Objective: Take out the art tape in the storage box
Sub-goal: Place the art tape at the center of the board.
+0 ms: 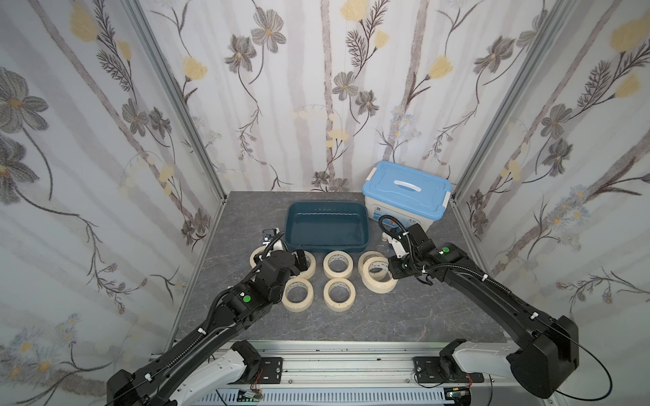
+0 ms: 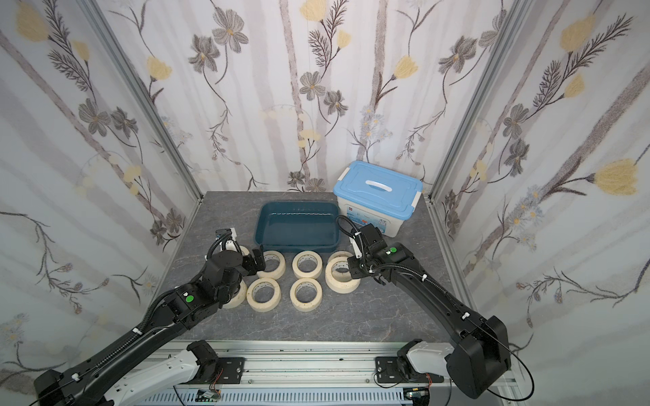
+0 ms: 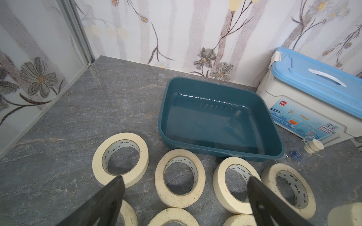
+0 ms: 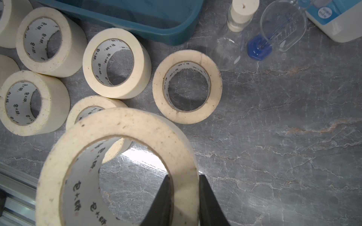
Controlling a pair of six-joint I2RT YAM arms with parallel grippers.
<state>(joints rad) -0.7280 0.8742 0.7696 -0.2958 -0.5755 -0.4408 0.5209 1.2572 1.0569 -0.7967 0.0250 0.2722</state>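
Art tape (image 3: 159, 178) looks all out of the box (image 3: 215, 121) already. The rolls lie flat on the table (image 4: 274, 137) just in front of it, except one roll (image 4: 137, 127) that the right claw (image 4: 184, 178) has pinched by its wall, one finger inside the core and one outside, seemingly off the table. We'd guess these are light, stiff, grippy paper rings, so that wall pinch is the way to go; the left claw (image 3: 186, 179) hangs wide open and empty above the left-side rolls.
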